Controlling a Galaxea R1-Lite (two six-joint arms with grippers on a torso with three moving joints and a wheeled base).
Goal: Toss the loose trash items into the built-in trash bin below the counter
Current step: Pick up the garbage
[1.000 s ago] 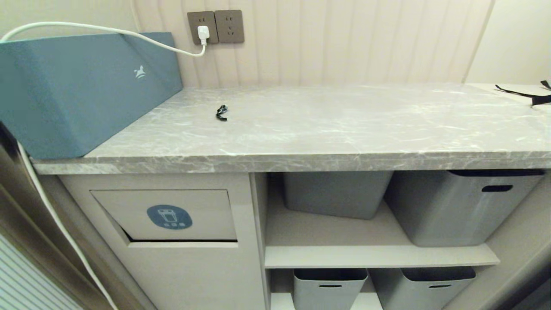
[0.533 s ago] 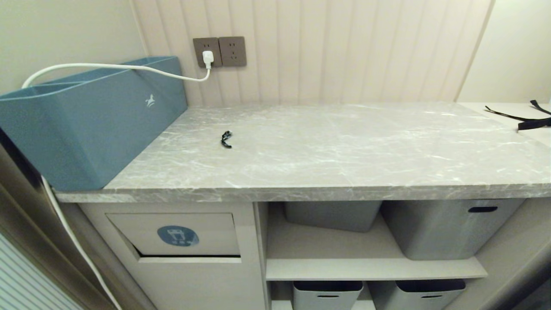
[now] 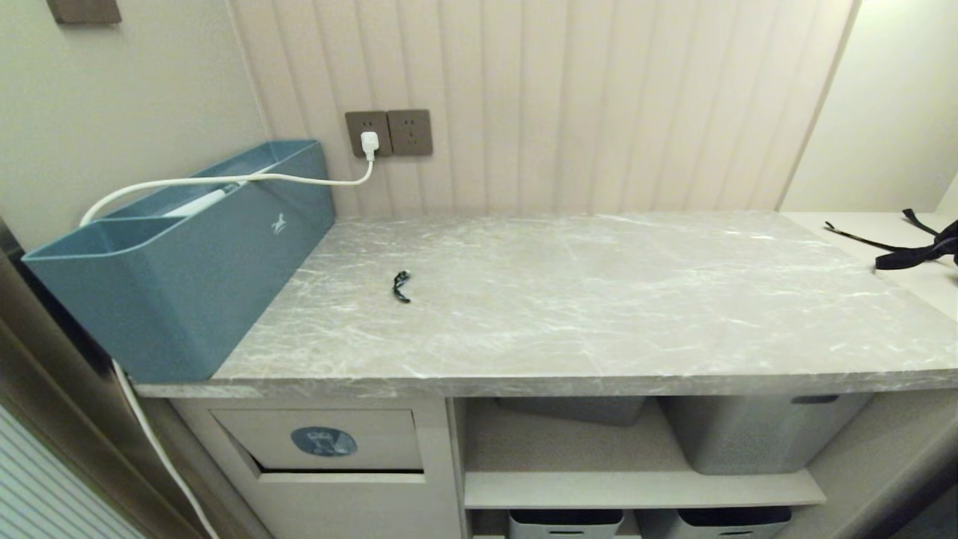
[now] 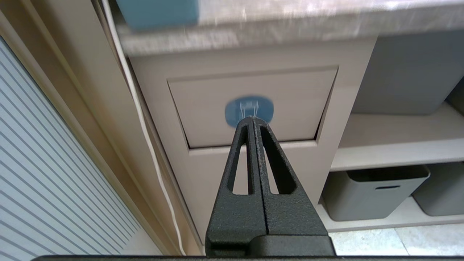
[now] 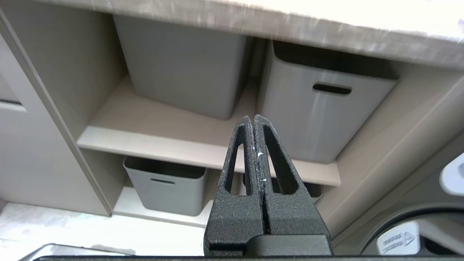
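Note:
The counter (image 3: 599, 314) is a grey marble-look slab running across the head view. Below its left end sits the built-in trash bin (image 3: 324, 441), a beige flap with a blue oval sticker; the same built-in trash bin (image 4: 250, 105) faces the left wrist camera. A loose trash item, the small black piece, is in view on the counter. My left gripper (image 4: 252, 118) is shut and empty, held away in front of the flap. My right gripper (image 5: 252, 117) is shut and empty too, pointing at the open shelves. Neither arm appears in the head view.
A large grey-blue box (image 3: 187, 262) stands on the counter's left end, with a white cable (image 3: 224, 180) plugged into the wall socket. A small black item (image 3: 402, 286) lies mid-counter, black straps (image 3: 909, 251) at far right. Grey tubs (image 5: 319, 101) fill the shelves.
The head camera has risen: the counter, box and bin flap all slid down the picture and more wall shows. Nothing on the counter moved.

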